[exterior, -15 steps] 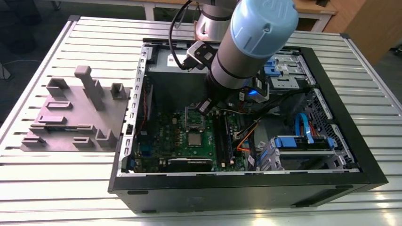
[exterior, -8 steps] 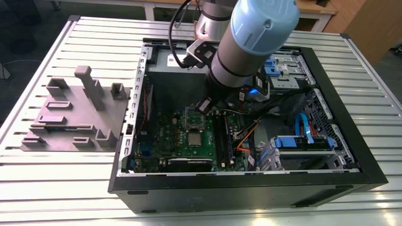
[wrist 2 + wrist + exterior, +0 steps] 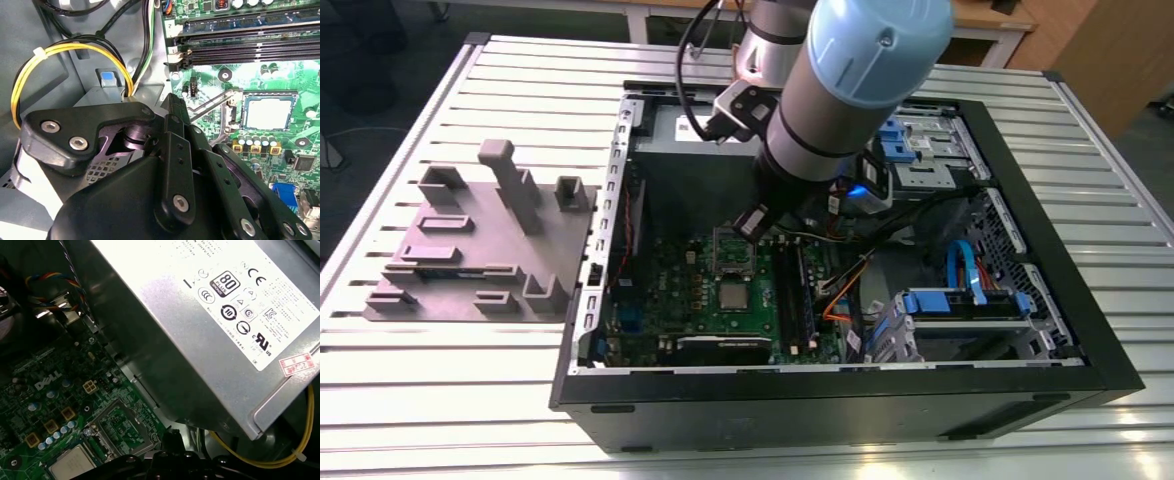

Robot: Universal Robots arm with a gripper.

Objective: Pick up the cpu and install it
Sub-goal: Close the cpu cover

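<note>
Silvery cpu (image 3: 268,112) is lying seated near the board's (image 3: 300,80) middle. The gripper (image 3: 172,102) is hovering near it, jaws pinched together.

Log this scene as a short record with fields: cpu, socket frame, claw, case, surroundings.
cpu: lies flat and uncovered in its socket on the motherboard
socket frame: open, next to the cpu
claw: inside the case, above the motherboard, apart from the cpu
case: open, on a slatted table
plastic block: on the table, toward the exterior view's left of the case
</note>
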